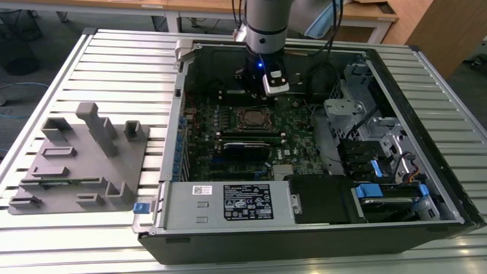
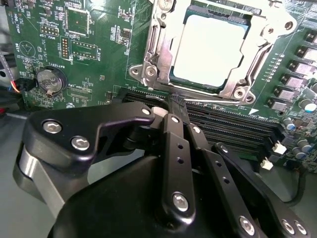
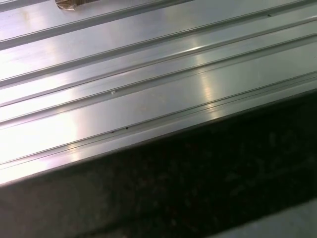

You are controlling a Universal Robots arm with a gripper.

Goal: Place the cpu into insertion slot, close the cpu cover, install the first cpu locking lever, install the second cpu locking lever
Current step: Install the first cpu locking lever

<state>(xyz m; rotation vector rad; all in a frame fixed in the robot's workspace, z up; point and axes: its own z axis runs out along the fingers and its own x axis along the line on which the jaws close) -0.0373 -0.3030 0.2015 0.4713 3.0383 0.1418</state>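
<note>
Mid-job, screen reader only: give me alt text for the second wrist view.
The cpu sits in the insertion slot on the green motherboard, with the silvery cpu cover lying around its metal top. The black claw hangs in the foreground beside that slot, near dark memory slots.

Silver-grey arm (image 1: 266,20), black fingers (image 2: 174,148), silver screws (image 2: 180,201), blue light (image 1: 260,64)

Metal cover (image 2: 157,52) cut off by the picture's edge in the second wrist view, memory slots (image 2: 233,126) partly hidden behind the gripper (image 2: 168,113), robot arm (image 1: 266,23) cropped in the exterior view, blurred dark mass (image 3: 198,188) in the first wrist view, unidentifiable
</note>
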